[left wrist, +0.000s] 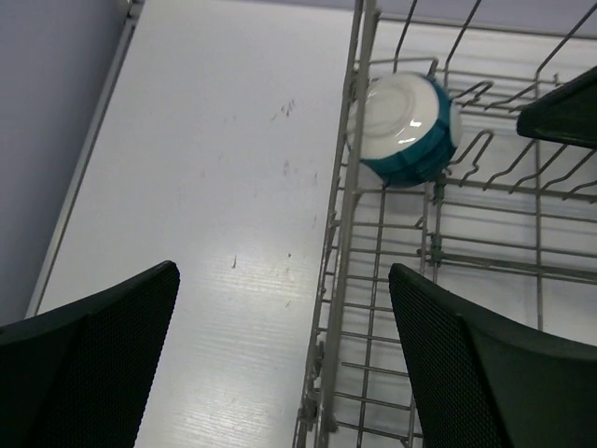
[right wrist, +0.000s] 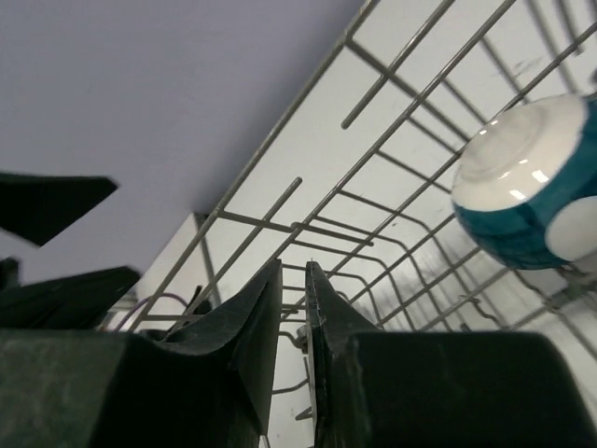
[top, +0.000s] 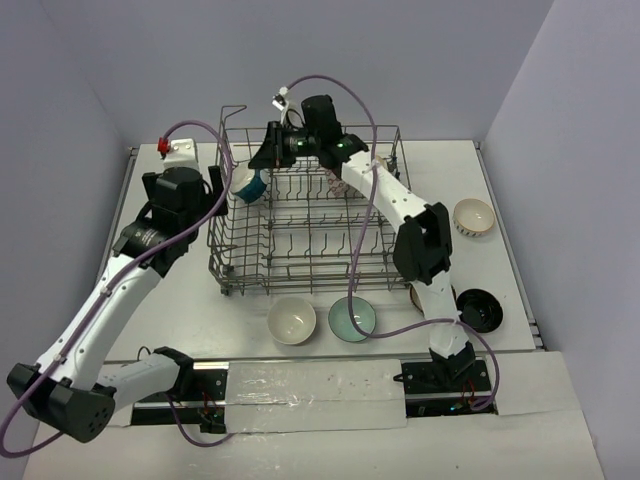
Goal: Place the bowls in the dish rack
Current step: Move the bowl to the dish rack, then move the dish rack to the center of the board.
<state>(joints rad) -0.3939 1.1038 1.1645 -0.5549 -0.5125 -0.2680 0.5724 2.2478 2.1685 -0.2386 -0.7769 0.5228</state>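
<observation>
While blue bowl [left wrist: 408, 131] stands edgewise in dish rack [left wrist: 334, 243], left gripper [left wrist: 282, 280] spread wide — right gripper [right wrist: 294, 271] barely parted, empty.

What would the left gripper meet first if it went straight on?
Probably the dish rack: its side wall runs between the open jaws; the table lies just beside it. Depth is unclear.

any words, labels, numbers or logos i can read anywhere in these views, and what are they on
None: no text can be read in any view.
Cream bowl on the table at the right: dark marks around its rim band, pattern or print, too small to read.
Blue and white bowl in the dish rack: no lettering shows.
White tape strip at the near edge: no writing shows.
</observation>
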